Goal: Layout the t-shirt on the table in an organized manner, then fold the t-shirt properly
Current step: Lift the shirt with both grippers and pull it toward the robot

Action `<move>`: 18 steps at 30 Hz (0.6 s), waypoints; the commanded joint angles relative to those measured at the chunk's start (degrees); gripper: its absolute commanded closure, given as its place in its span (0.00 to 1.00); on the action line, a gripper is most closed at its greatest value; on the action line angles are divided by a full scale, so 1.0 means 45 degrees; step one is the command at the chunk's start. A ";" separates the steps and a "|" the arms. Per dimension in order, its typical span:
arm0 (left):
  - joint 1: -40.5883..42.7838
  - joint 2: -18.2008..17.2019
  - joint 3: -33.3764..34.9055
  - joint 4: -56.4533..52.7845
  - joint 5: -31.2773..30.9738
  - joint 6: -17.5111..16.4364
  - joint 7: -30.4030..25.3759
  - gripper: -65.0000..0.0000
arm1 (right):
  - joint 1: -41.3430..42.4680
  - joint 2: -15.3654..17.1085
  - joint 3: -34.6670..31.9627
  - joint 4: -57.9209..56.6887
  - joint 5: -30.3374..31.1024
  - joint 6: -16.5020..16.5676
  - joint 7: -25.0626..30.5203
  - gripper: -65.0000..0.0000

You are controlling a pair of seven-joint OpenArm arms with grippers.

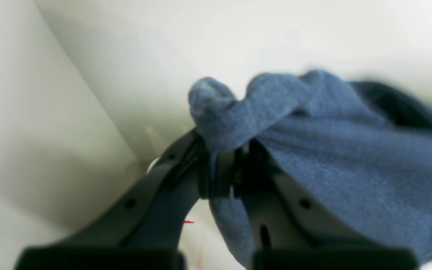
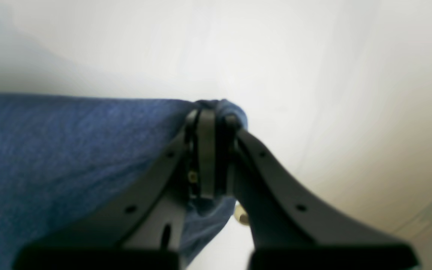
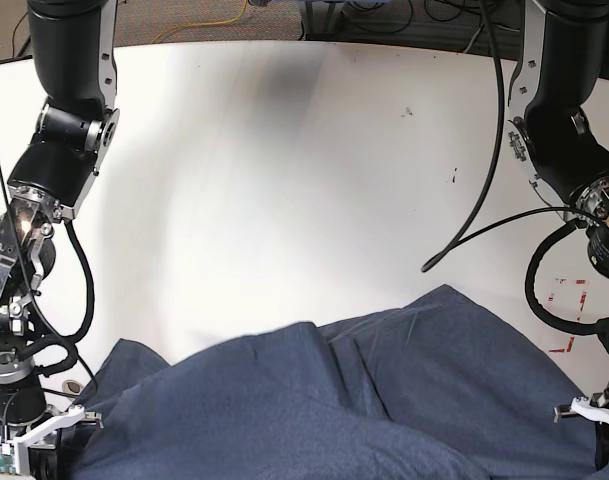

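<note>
- Right gripper, at base-view left: clamped on a bunched edge of the t-shirt, cloth stretched taut away from it, probably for spreading.
- T-shirt: draped over the near part of the table, rumpled, not yet flat.
- Left gripper, at right: pinched shut on another bunched fold, holding the opposite side.

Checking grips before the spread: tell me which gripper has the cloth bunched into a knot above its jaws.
The left gripper: the t-shirt bulges in a knot above it. At the right gripper the cloth runs flat.
</note>
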 commanded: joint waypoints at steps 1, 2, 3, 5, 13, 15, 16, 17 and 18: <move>-0.0879 -0.0163 -0.0019 0.0001 0.0072 0.0114 -0.0532 1.00 | 0.0990 0.0186 0.0072 0.0049 -0.0012 -0.0166 0.0432 1.00; -0.0918 -0.0163 -0.0019 -0.0018 0.0072 0.0114 -0.0532 1.00 | 0.1048 0.0186 0.0072 0.0029 -0.0012 -0.0166 0.0432 1.00; -0.1055 -0.0182 -0.0019 -0.0077 0.0072 0.0114 -0.0532 1.00 | 0.1185 0.0186 0.0072 -0.0107 -0.0012 -0.0166 0.0432 1.00; -0.1270 -0.0182 -0.0019 -0.0175 0.0072 0.0114 -0.0532 1.00 | 0.1380 0.0225 0.0072 -0.0264 -0.0012 -0.0166 0.0432 1.00; -0.2071 -0.0280 -0.0019 -0.0780 0.0072 0.0114 -0.0532 1.00 | 0.2240 0.0225 0.0052 -0.0889 -0.0012 -0.0107 0.0432 1.00; -0.2188 -0.0280 -0.0019 -0.0878 0.0072 0.0114 -0.0532 1.00 | 0.2318 0.0225 0.0052 -0.0967 -0.0012 -0.0107 0.0432 1.00; -0.2227 -0.0280 -0.0019 -0.0917 0.0072 0.0114 -0.0532 1.00 | 0.2318 0.0225 0.0052 -0.0986 -0.0012 -0.0107 0.0432 1.00; -0.2247 -0.0280 -0.0019 -0.0976 0.0072 0.0114 -0.0532 1.00 | 0.2299 0.0225 0.0052 -0.0986 -0.0012 -0.0107 0.0432 1.00; -0.2247 -0.0280 -0.0019 -0.1034 0.0072 0.0114 -0.0532 1.00 | 0.2260 0.0225 0.0052 -0.0947 -0.0012 -0.0107 0.0432 1.00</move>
